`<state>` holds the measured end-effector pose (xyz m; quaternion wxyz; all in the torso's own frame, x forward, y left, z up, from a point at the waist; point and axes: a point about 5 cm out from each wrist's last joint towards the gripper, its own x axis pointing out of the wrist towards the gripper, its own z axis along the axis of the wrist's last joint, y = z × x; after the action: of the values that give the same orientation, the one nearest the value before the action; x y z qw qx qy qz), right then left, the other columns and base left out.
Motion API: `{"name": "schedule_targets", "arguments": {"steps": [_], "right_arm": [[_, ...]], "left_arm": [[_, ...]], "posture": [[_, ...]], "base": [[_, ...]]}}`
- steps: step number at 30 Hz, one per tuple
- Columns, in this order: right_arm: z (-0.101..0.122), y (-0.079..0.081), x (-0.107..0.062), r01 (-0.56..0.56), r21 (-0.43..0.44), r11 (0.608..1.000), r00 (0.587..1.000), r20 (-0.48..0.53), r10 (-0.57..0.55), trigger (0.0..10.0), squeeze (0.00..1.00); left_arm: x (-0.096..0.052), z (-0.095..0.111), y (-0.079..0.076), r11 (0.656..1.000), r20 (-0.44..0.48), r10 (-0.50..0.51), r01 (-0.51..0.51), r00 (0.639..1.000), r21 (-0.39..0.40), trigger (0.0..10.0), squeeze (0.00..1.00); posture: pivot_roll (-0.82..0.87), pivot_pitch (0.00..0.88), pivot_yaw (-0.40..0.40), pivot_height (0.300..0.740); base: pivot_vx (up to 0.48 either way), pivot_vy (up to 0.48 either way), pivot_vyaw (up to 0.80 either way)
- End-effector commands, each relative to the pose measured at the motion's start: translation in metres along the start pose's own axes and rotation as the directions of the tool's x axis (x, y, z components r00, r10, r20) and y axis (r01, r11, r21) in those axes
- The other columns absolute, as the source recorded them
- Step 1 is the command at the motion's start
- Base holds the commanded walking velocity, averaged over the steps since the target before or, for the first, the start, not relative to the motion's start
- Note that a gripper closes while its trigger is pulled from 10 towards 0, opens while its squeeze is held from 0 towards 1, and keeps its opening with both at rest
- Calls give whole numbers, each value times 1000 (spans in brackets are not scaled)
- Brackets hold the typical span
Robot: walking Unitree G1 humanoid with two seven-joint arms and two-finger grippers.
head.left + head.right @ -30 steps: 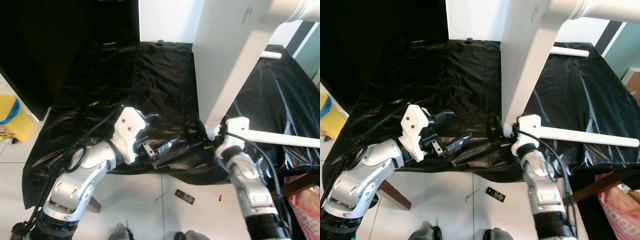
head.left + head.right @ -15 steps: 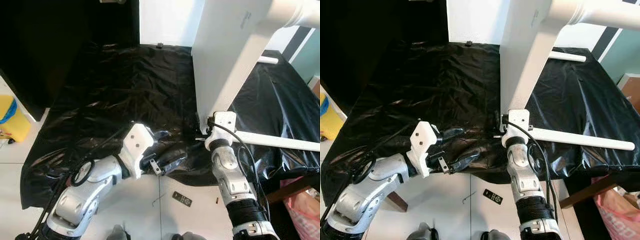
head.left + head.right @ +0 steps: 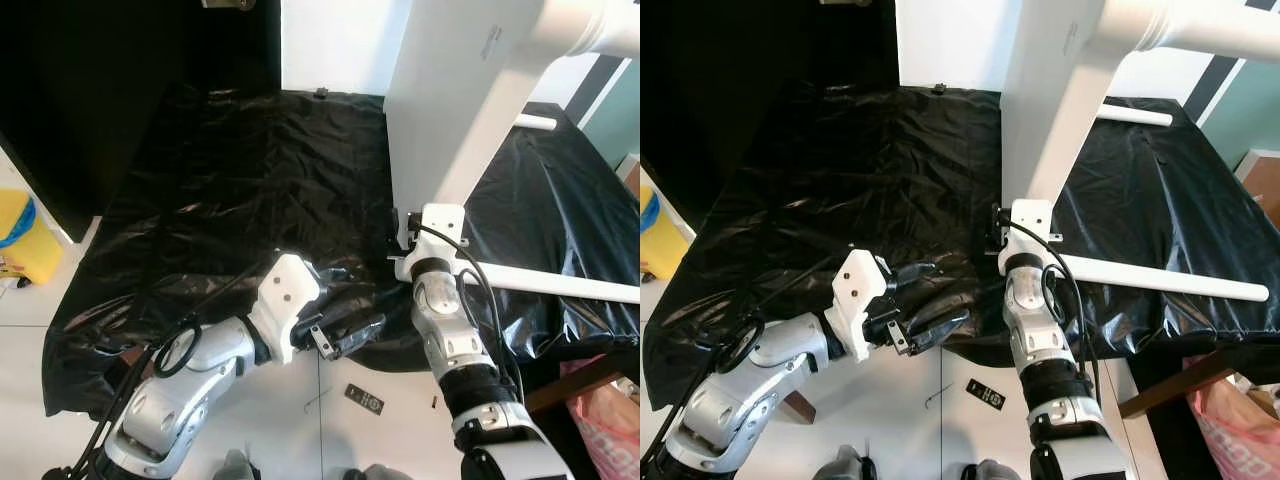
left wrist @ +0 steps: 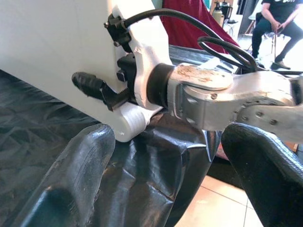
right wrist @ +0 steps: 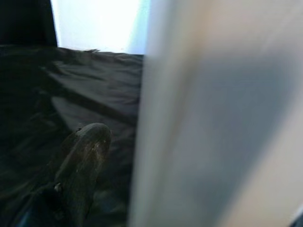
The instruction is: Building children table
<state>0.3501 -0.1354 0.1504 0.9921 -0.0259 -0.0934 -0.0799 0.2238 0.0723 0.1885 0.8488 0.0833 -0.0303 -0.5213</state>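
The white table panel [image 3: 450, 110] stands upright on the black sheet [image 3: 240, 180]. The right gripper [image 3: 996, 230] is open at its near corner; the left gripper [image 3: 350, 325] hovers spread, empty, near-left.

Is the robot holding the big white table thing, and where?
No. The right gripper is open at the white tabletop panel's near edge. The left gripper holds nothing.

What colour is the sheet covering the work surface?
Glossy black sheet, wrinkled; clearest in the left eye view.
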Motion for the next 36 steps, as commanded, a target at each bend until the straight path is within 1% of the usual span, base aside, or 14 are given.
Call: {"name": "schedule_targets", "arguments": {"steps": [1, 4, 6, 9, 18, 27, 28, 29, 30, 31, 32, 33, 36], "right_arm": [[-2, -4, 1, 23, -13, 1000, 1000, 1, -23, 10000, 0], [-2, -5, 3, 35, -14, 999, 999, 2, -35, 10000, 0], [-3, -8, 6, 64, -16, 998, 998, 1, -64, 10000, 0], [-4, -8, 7, 68, -13, 998, 998, -4, -68, 10000, 0], [-8, 0, 13, -2, 21, 1000, 1000, -25, 2, 10000, 0], [-8, -3, 23, 11, 14, 1000, 999, -44, -10, 10000, 0], [-7, -3, 24, 9, 12, 1000, 999, -40, -9, 9843, 0], [-6, -3, 25, 8, 11, 1000, 999, -37, -8, 4706, 0], [-6, -3, 25, 8, 11, 1000, 999, -37, -8, 4706, 0], [-6, -2, 26, 5, 18, 1000, 999, -41, -4, 2824, 0], [-6, -2, 26, 5, 18, 1000, 999, -41, -4, 2824, 0], [-6, -1, 27, -14, 36, 999, 999, -45, 16, 0, 0], [-6, 0, 27, -22, 41, 999, 999, -46, 24, 0, 0]], "left_arm": [[1, 2, -1, 1000, 6, 16, -16, 1000, 20, 10000, 0], [1, 2, -1, 1000, 6, 17, -17, 1000, 21, 10000, 0], [0, 2, -1, 1000, 6, 19, -19, 1000, 24, 10000, 0], [0, 2, -1, 999, 5, 20, -20, 1000, 26, 10000, 0], [-2, 3, 1, 999, 0, 25, -25, 1000, 31, 10000, 0], [-3, 4, 4, 999, -1, 34, -33, 999, 38, 10000, 0], [-3, 5, 5, 999, 0, 35, -35, 999, 39, 10000, 0], [-3, 5, 5, 999, 0, 35, -35, 999, 39, 10000, 0], [-3, 5, 5, 999, 0, 35, -35, 999, 39, 10000, 0], [-4, 5, 5, 999, 0, 36, -36, 999, 41, 10000, 0], [-4, 5, 5, 999, 0, 36, -36, 999, 41, 10000, 0], [-5, 6, 6, 998, -1, 39, -39, 999, 44, 10000, 0], [-5, 7, 6, 998, 0, 40, -40, 999, 45, 10000, 0]], "posture": [[116, 44, -92, 740], [117, 42, -91, 740], [120, 39, -89, 740], [120, 39, -87, 740], [126, 49, -76, 740], [129, 52, -67, 740], [129, 52, -66, 740], [129, 52, -66, 740], [129, 52, -66, 740], [132, 54, -66, 740], [132, 54, -66, 740], [134, 56, -64, 740], [136, 56, -64, 740]], "base": [[0, 0, 0], [0, 0, 0], [0, 0, 0], [0, 0, 0], [0, 0, 0], [0, 0, 0], [0, 0, 0], [0, 0, 0], [0, 0, 0], [0, 0, 0], [0, 0, 0], [0, 0, 0], [0, 0, 0]]}}
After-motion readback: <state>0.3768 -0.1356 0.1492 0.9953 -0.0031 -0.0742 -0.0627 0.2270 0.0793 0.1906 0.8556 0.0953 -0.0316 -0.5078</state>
